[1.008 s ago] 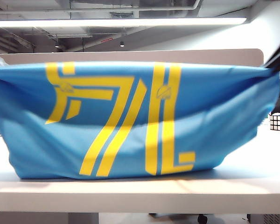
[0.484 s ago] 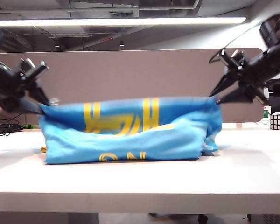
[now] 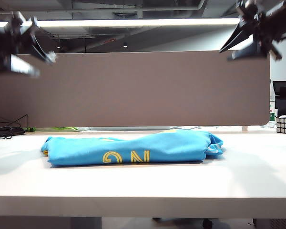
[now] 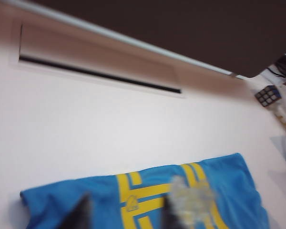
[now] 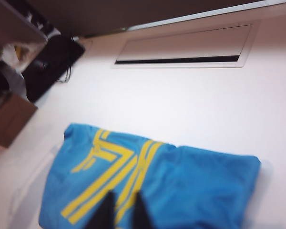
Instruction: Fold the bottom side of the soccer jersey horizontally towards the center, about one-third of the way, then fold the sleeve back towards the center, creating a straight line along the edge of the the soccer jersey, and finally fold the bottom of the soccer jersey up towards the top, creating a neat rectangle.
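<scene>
Folded soccer jersey [image 3: 133, 148] lies flat; left gripper [image 3: 31, 52] and right gripper [image 3: 250, 40] hover (jaws spread, empty).

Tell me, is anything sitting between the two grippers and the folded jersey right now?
Nothing visible. The soccer jersey lies folded on the white table. The left gripper and right gripper hang high above its two ends, with only open air between. The puzzle cube sits off by the table's right edge.

Tabletop [image 3: 257, 181]: bare along front edge.
Soccer jersey [image 3: 133, 149]: low folded mound, mid-table.
Rubik's cube [image 3: 285, 124]: right edge.
Left gripper [image 3: 31, 50], right gripper [image 3: 248, 40]: raised, apart.
</scene>
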`<state>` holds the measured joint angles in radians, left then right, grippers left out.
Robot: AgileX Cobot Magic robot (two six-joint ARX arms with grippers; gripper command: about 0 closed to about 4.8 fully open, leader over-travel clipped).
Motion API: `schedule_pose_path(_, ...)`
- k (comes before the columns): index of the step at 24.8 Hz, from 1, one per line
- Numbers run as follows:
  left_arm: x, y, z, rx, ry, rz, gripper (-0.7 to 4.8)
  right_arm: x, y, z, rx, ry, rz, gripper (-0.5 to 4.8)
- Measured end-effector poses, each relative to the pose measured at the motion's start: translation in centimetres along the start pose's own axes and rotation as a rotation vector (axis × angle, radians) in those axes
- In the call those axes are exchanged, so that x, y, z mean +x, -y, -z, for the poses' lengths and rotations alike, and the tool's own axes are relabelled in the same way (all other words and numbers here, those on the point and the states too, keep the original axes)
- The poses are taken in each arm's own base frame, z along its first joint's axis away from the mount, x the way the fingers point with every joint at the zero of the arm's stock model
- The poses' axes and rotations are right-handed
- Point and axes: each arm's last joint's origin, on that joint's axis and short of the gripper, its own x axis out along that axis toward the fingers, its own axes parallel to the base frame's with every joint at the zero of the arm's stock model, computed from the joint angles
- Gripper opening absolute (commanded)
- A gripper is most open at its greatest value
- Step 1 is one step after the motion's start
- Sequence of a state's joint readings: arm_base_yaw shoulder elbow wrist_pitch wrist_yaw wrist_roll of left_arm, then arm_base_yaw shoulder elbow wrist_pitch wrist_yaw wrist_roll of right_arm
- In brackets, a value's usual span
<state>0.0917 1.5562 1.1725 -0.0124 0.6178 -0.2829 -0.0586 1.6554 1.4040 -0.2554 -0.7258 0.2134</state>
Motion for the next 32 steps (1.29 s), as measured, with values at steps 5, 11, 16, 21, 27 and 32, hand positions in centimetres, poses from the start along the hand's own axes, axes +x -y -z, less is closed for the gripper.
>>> schedule_pose_path(5, -7.1, 5.3, -0.1, 0.186, 0.097, 0.011, -0.06, -5.9, -5.2, -0.2, -0.185, 0.005, 0.112, 0.17)
schedule_pose_path(11, -14.4, 8.7, 5.6, 0.272, 0.209, -0.069, -0.06, -12.8, -9.5, 6.5, -0.286, 0.130, 0.234, -0.01)
schedule_pose_path(16, -18.7, 9.4, 13.0, 0.304, 0.350, -0.147, -0.06, -16.0, -10.0, 15.8, -0.310, 0.263, 0.336, -0.01)
schedule_pose_path(21, -19.9, 8.8, 17.6, 0.300, 0.454, -0.150, -0.06, -17.0, -9.3, 20.9, -0.313, 0.361, 0.422, -0.01)
schedule_pose_path(27, -18.6, 7.0, 20.3, 0.264, 0.431, -0.154, -0.06, -16.6, -7.5, 25.5, -0.280, 0.469, 0.522, -0.01)
schedule_pose_path(32, -16.8, 5.2, 21.9, 0.256, 0.453, -0.146, -0.06, -14.4, -4.5, 28.3, -0.211, 0.433, 0.603, -0.01)
